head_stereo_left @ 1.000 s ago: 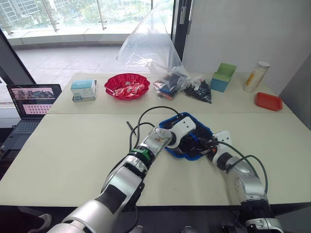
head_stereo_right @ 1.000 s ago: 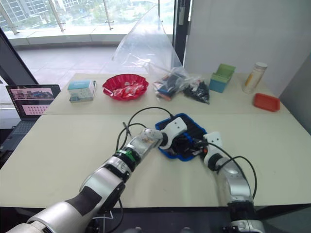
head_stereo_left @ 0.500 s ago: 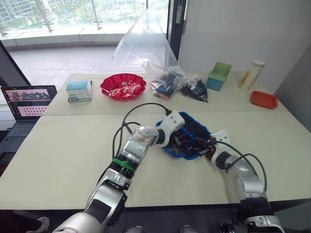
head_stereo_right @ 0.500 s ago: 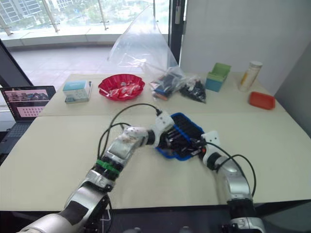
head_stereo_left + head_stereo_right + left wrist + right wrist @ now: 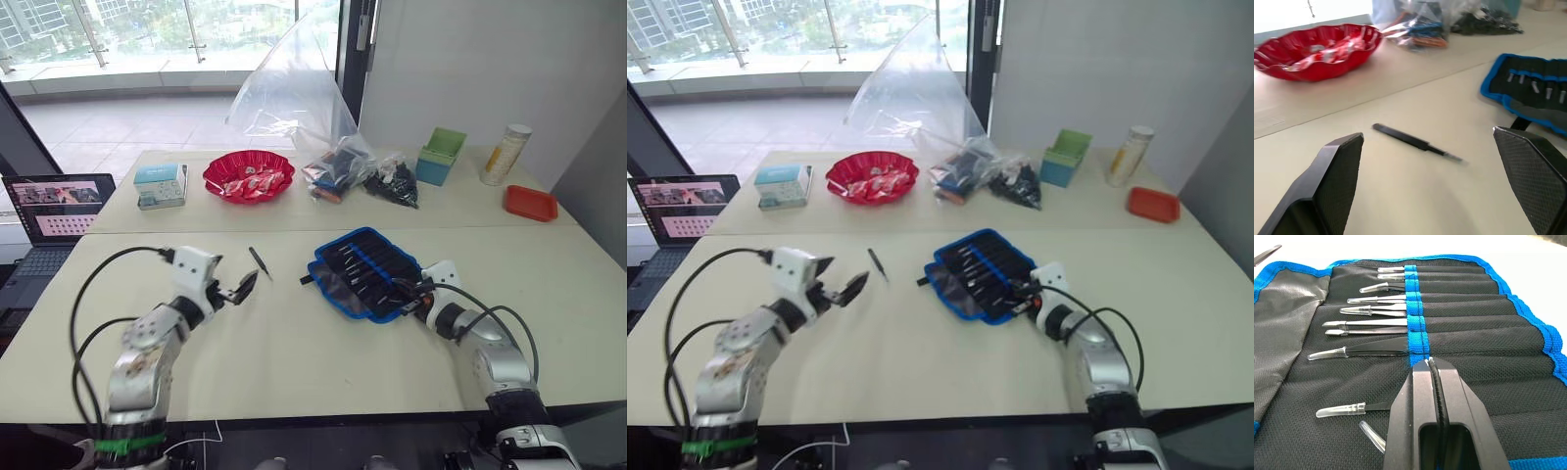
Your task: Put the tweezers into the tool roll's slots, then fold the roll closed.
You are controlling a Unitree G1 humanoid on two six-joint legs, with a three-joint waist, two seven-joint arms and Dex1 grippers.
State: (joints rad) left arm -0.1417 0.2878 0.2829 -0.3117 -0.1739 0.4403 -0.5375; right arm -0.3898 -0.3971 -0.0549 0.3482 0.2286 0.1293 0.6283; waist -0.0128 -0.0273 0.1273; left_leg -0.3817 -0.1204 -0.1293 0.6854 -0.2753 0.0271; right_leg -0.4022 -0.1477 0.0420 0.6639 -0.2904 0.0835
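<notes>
We see the tool roll [image 5: 368, 273] lying open and flat on the bench [image 5: 294, 362], inner face up, blue trim all round. Several tweezers [image 5: 1373, 351] sit in the slots [image 5: 1459, 328], clear-capped tips poking out past the blue band; two more capped tips show close to the right gripper. One loose tweezer [image 5: 259, 262] lies on the bench beside the roll, on its window-side left, apart from it. The roll's black strap [image 5: 304, 280] sticks out at the edge facing that loose tweezer.

Right gripper [image 5: 1433, 363] rests over the roll's near right part, jaws pressed together, with a thin black strip between them; we cannot tell what it is. Left gripper [image 5: 1427, 152] hovers well left of the roll, jaws spread wide, holding nothing, with the loose tweezer just ahead of it.

Beyond the roll: a red bowl [image 5: 248, 176], clear plastic bags [image 5: 338, 162], a green bin [image 5: 442, 155].
</notes>
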